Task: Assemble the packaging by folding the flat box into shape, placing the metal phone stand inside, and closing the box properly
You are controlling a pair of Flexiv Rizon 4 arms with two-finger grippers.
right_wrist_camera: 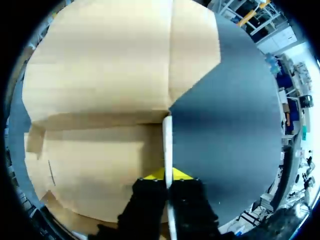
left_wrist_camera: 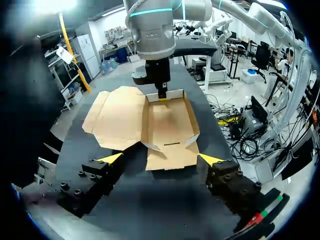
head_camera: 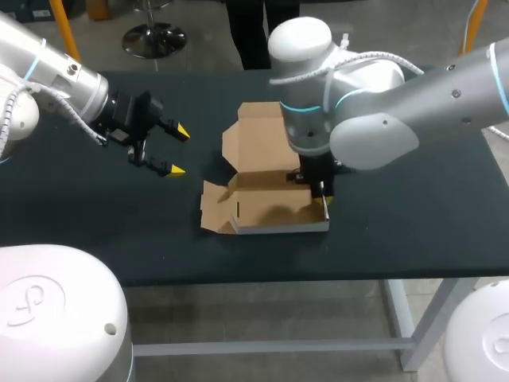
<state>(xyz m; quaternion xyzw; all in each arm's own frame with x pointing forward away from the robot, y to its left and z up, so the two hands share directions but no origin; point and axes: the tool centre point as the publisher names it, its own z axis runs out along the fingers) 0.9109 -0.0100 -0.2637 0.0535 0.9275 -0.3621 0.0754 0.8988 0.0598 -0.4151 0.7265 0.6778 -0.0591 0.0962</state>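
Note:
The brown cardboard box (head_camera: 266,208) lies half folded at the table's middle, its walls partly raised and its lid panel (head_camera: 258,131) flat behind it. My right gripper (head_camera: 324,196) points down at the box's right side and is shut on the upright side wall (right_wrist_camera: 167,137), one fingertip on each face. In the right wrist view the gripper (right_wrist_camera: 168,175) pinches that thin white-edged wall. My left gripper (head_camera: 180,150) hovers open to the left of the box, apart from it. From the left wrist view the open gripper (left_wrist_camera: 161,159) faces the box (left_wrist_camera: 167,120). No metal phone stand is in view.
The dark table (head_camera: 413,223) has bare surface to the right of the box and in front of it. My right arm (head_camera: 374,103) reaches across over the box's far right corner.

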